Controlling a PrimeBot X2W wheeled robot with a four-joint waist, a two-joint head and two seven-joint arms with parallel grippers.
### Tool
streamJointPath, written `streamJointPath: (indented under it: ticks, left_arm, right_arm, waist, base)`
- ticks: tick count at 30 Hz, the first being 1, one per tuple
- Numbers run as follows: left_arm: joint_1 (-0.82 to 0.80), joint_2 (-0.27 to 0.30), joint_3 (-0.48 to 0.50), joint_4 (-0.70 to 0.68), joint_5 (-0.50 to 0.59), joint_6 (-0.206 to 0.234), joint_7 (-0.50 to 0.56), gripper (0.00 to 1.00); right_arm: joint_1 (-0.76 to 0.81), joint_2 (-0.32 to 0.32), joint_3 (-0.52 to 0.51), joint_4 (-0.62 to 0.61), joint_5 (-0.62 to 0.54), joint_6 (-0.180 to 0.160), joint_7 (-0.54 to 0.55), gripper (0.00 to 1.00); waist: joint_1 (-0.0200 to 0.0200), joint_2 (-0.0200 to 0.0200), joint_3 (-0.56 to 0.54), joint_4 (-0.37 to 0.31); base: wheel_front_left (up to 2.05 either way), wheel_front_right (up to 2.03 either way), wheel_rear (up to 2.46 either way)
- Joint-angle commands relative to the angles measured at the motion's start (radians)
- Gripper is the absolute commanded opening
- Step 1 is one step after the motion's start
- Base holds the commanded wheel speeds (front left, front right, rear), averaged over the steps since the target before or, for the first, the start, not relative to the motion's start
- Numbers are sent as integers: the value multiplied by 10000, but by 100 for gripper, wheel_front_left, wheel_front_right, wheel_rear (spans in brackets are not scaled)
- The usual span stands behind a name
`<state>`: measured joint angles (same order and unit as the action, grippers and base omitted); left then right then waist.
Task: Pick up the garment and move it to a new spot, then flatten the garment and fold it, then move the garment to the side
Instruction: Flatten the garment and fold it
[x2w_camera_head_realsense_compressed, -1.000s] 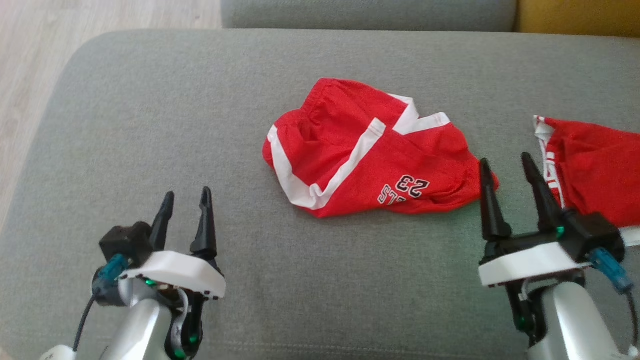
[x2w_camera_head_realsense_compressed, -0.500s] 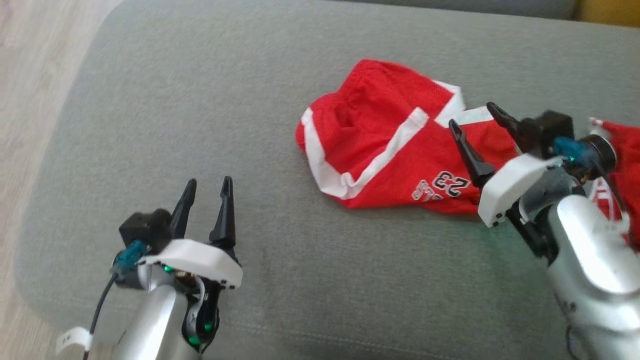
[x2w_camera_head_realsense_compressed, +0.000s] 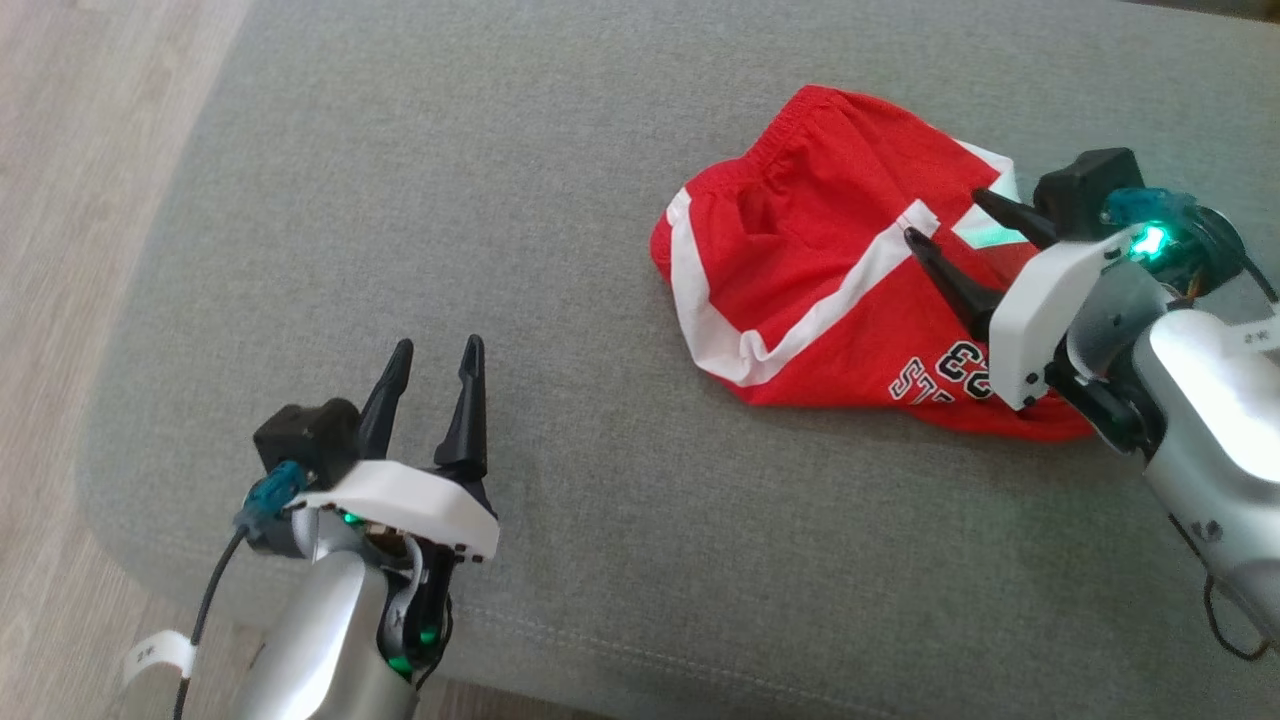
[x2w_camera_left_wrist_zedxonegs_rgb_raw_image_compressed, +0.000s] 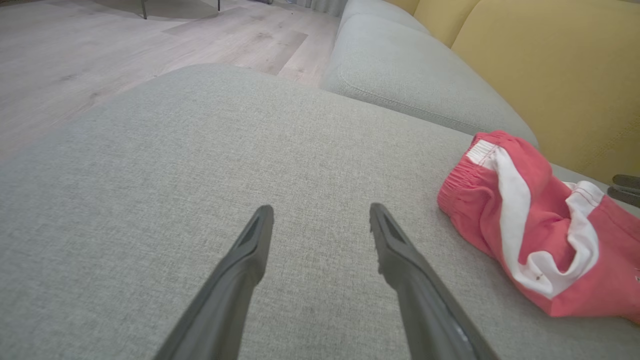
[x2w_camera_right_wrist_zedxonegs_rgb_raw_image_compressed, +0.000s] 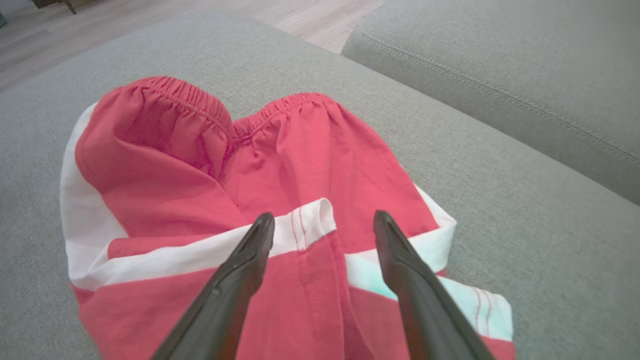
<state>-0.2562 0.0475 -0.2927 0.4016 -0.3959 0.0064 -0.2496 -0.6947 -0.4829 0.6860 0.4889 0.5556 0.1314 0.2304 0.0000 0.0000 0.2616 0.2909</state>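
Red basketball shorts (x2w_camera_head_realsense_compressed: 830, 290) lie crumpled on the grey sofa cushion (x2w_camera_head_realsense_compressed: 450, 150), toward its right side. Right gripper (x2w_camera_head_realsense_compressed: 945, 215) sits over the white leg hems (x2w_camera_right_wrist_zedxonegs_rgb_raw_image_compressed: 310, 220), fingers (x2w_camera_right_wrist_zedxonegs_rgb_raw_image_compressed: 232, 280) spread, nothing pinched; cannot tell if the tips touch cloth. Left gripper (x2w_camera_head_realsense_compressed: 437, 343) is well apart over bare cushion, spread and empty. Risk: closing here may catch one loose layer only, so the shorts lift bunched or slip free. Tips pressed too deep could snag the upholstery.

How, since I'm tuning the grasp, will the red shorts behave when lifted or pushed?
Probably floppy: the red shorts lie crumpled in soft folds, so they should drape from the open right claw once pinched. Likely light, thin fabric. On the woven cushion they would probably bunch rather than slide if pushed.
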Motion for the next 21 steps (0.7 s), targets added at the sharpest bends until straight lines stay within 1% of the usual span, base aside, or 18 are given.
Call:
streamJointPath:
  ticks: [1, 8, 19, 20, 21]
  left_arm:
    - [-403, 50, 316, -194, 61, -49, -122, 100]
    - [-490, 32, 232, -169, -74, -58, -122, 100]
    - [-592, 29, 47, -181, -272, 41, -122, 100]
    - [-597, 29, 44, -181, -277, 47, -122, 100]
    - [-600, 29, 44, -179, -278, 56, -122, 100]
  right_arm:
    - [-327, -192, 362, -87, 314, -7, 25, 100]
    - [-1001, -432, 1298, 482, 1010, -7, 3, 100]
    - [-1552, -569, 2238, 958, 1798, -7, -163, 100]
    - [-1592, -579, 2330, 969, 1873, -7, -201, 46]
    - [-1633, -591, 2416, 973, 1943, -7, -258, 7]
  waist:
    - [0, 0, 65, 90]
    - [0, 0, 199, 234]
    - [0, 0, 351, 330]
    - [0, 0, 357, 328]
    - [0, 0, 360, 322]
  base:
    - [0, 0, 0]
    - [0, 0, 0]
    - [0, 0, 0]
    - [0, 0, 0]
    - [0, 0, 0]
